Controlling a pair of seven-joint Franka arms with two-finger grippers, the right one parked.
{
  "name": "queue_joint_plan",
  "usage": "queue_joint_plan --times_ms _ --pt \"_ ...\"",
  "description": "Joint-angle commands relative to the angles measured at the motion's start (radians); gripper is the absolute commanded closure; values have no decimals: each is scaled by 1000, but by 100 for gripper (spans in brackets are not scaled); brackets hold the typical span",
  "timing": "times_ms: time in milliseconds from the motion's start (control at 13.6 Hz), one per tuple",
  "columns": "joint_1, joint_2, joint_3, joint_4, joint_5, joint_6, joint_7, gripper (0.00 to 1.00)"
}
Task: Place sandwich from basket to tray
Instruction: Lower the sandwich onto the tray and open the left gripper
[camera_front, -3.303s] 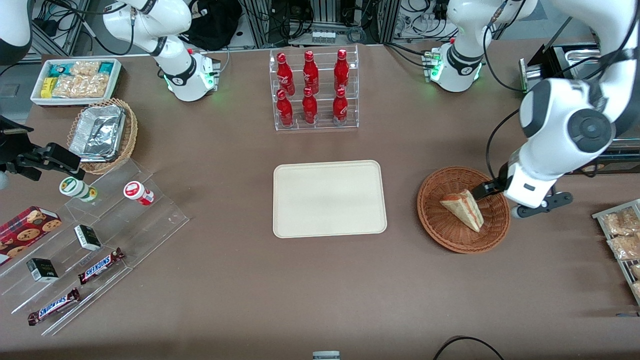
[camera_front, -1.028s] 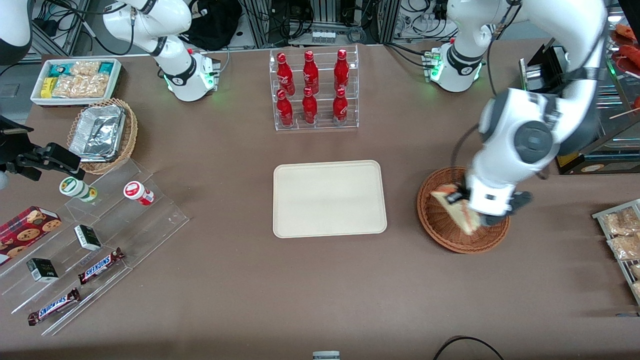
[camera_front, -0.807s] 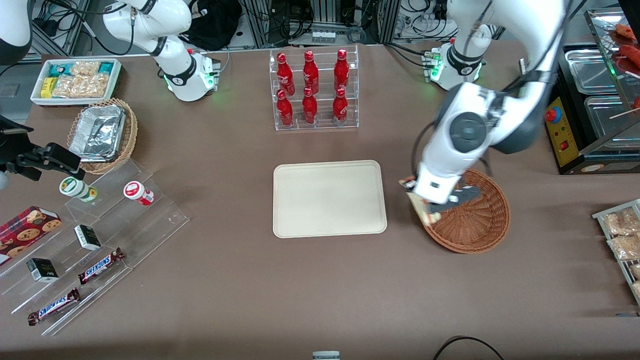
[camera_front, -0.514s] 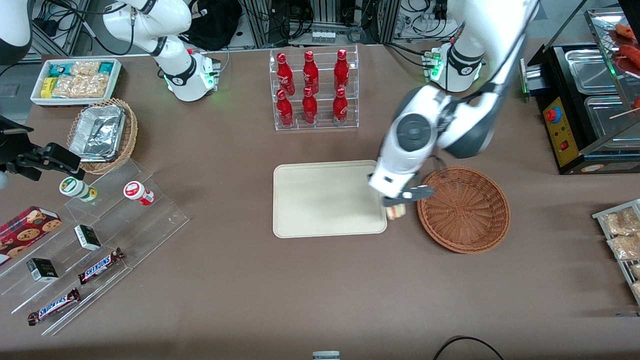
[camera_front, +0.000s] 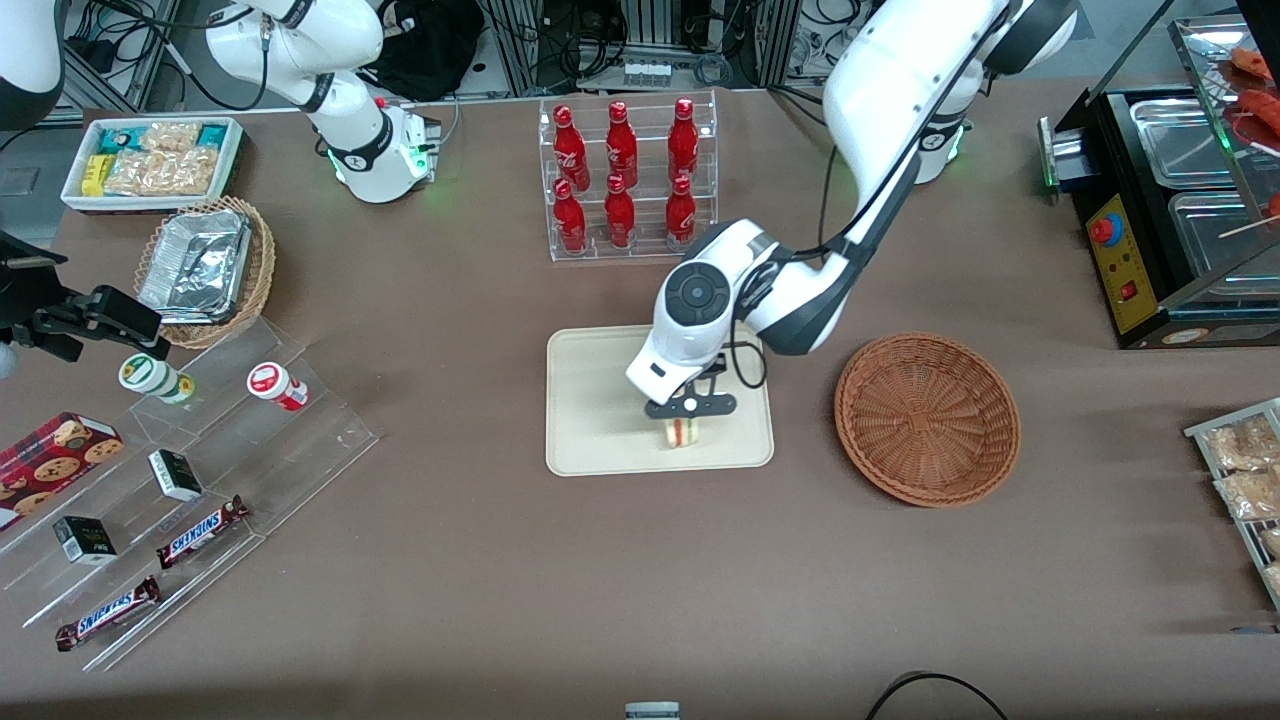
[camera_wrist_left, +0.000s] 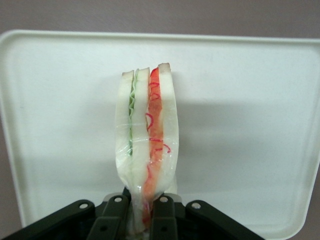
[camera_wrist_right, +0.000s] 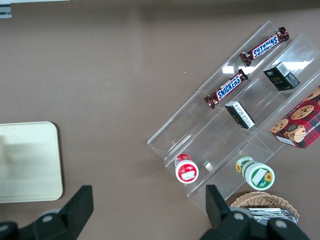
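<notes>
- One gripper, the left arm's, hangs over the tray just right of the front frame's centre, above the tray's half nearer the camera and toward the basket's side.
- Its two fingers are clamped narrowly on the sandwich, pinching one end of the wedge while the rest sticks out past them.
- In the wrist view the sandwich stands on edge, with the green layer on one side and the orange-red layer on the other, between pale bread slices under a clear wrap.
- The sandwich shows in the front view as a small pale block directly under the gripper, inside the tray's rim; whether it touches the tray surface cannot be told.
- The basket sits at centre right of the front frame, near the tray but apart from it, with only its woven bottom showing.
- A clear rack of red bottles stands in the upper middle of the front frame, farther from the camera than the tray.
</notes>
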Motion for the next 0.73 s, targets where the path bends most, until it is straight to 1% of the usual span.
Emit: queue_joint_plan --times_ms 0,73,220,294,367,440,661 --pt "-40 24 16 34 27 -4 -6 84" --pt "-42 30 16 31 45 -4 -9 84" --pt "-48 40 16 30 51 -4 -11 82" --pt "-52 40 16 30 50 -4 -7 67" --pt "-52 39 16 30 53 -6 -6 24" --pt "-52 36 16 28 53 -9 -6 2" --pt "-46 -10 16 27 50 -41 -14 0"
